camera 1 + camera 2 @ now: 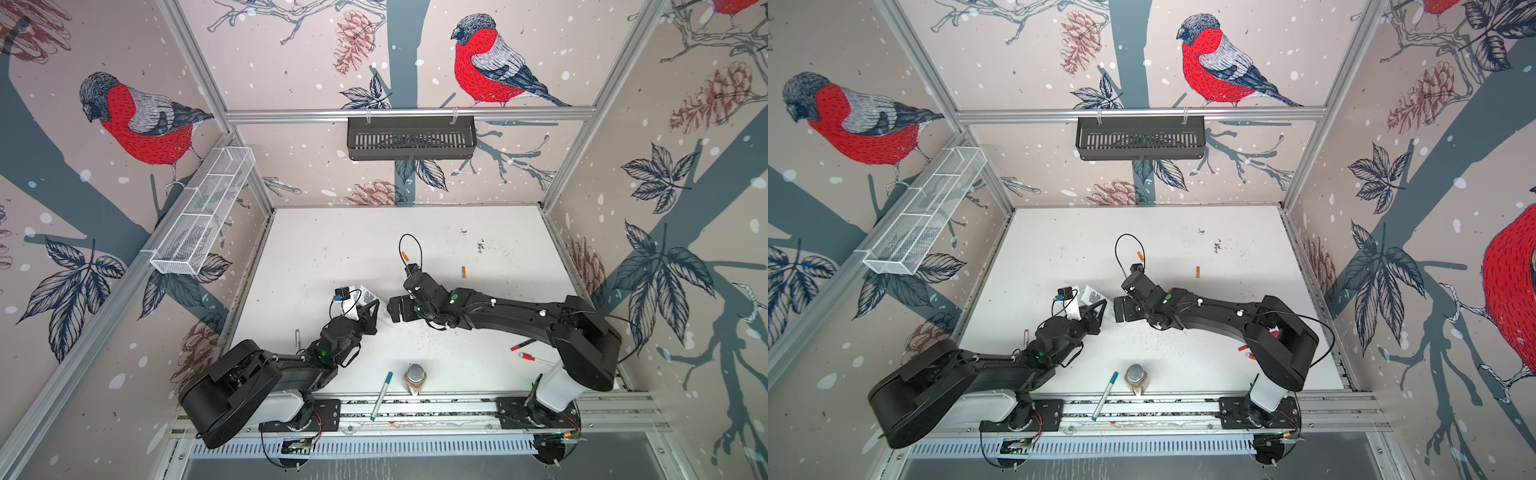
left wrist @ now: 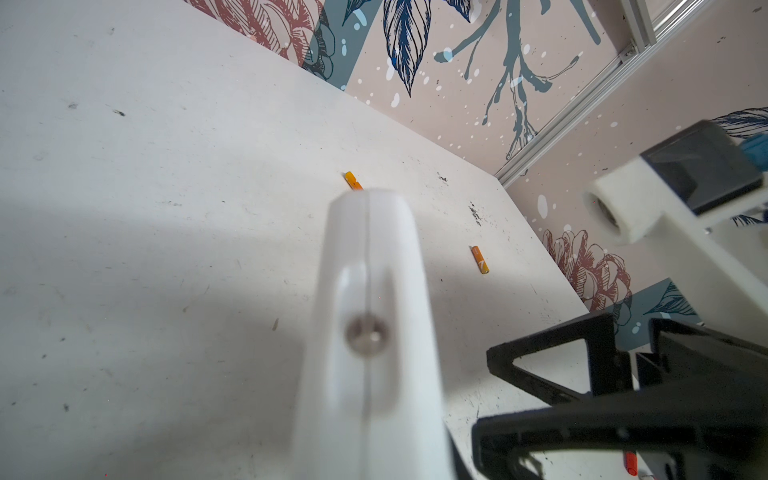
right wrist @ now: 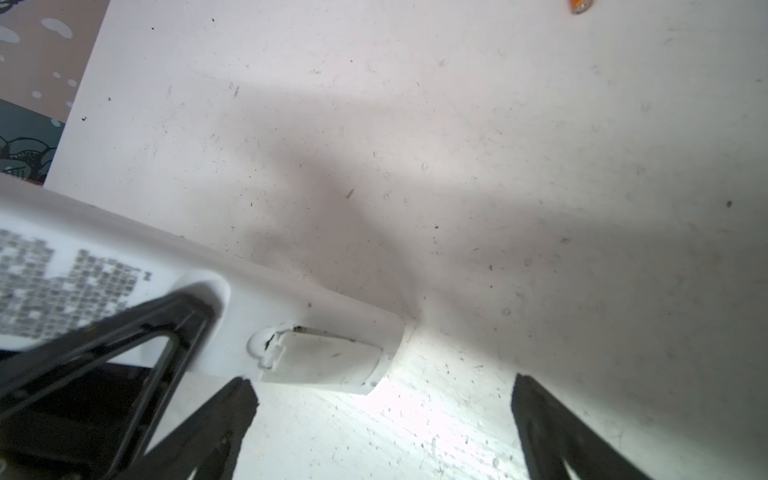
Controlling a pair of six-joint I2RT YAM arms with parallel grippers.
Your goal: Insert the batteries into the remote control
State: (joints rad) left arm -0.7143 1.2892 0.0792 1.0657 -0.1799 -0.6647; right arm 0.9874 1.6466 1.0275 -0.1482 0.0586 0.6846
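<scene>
Right wrist view gives it away: the battery cover (image 3: 324, 359) is on the remote control (image 3: 291, 307), only cracked open a bit at the latch end, so nothing can be loaded yet. The robot looks to be on the cover-opening step.

The left gripper (image 1: 369, 312) is pinching the remote between the QR label (image 3: 62, 282) and the cover. It holds the remote just to the 9 o'clock side of the table's (image 1: 332, 232) middle, seemingly lifted off the surface. The right gripper (image 3: 382, 424) is spread wide with nothing in it, right by the cover end, about 3 o'clock from the remote in both top views.

The next move probably needs one fingertip hooked on that latch lip and a push along the remote while the left side holds firm.

One battery (image 1: 404, 256) lies loose on the table around 1 to 2 o'clock from the remote. The second battery (image 1: 463, 272) is further out, toward 3.

The remote itself is slim and white with a smooth back.
</scene>
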